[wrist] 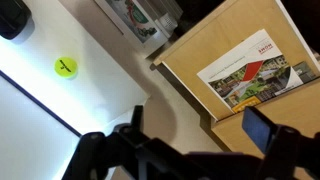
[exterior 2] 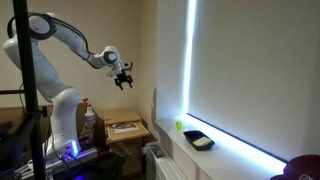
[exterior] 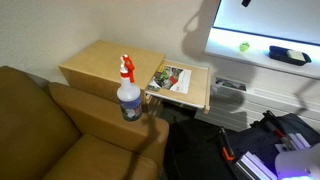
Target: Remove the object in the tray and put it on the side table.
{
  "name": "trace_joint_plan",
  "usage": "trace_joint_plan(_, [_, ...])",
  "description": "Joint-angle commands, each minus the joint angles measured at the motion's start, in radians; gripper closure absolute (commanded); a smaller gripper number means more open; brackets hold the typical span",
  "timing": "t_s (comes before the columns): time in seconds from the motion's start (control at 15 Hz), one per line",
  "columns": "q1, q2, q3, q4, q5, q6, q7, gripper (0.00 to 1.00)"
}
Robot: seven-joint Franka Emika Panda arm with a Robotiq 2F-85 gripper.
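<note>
One mix-up looms: the released, empty tool [exterior 2: 124,80] could grab the small bright green ball [wrist: 65,67] lying outside the shallow dark tray [exterior 2: 199,140].

1. In the open drawer of the table [exterior: 105,62], a leaflet [exterior: 175,78].
2. Just before the table, on the arm of the sofa [exterior: 60,130], a spray bottle [exterior: 128,92], upright.
3. Beyond the table, a long shelf [exterior: 265,62].
4. On the shelf, the tray [exterior: 290,55] and a ball [exterior: 243,46], near but apart, with the ball on the table's side.
5. High above the table, the tool [exterior 2: 124,76], well apart from the tray.
</note>
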State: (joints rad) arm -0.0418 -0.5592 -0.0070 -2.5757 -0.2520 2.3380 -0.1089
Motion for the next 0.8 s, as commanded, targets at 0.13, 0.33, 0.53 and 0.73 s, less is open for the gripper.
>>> trace_joint_plan(0.13, [-0.058, 0.093, -0.036, 0.078, -0.011, 0.017, 0.038, 0.0])
trace_joint_plan(0.33, [-0.171, 0.123, -0.126, 0.097, -0.051, 0.049, 0.07, 0.0])
trace_joint_plan(0.53, [-0.265, 0.219, -0.234, 0.133, -0.047, 0.109, 0.075, 0.0])
trace_joint_plan(0.73, [-0.246, 0.159, -0.22, 0.096, -0.039, 0.081, 0.039, 0.0])
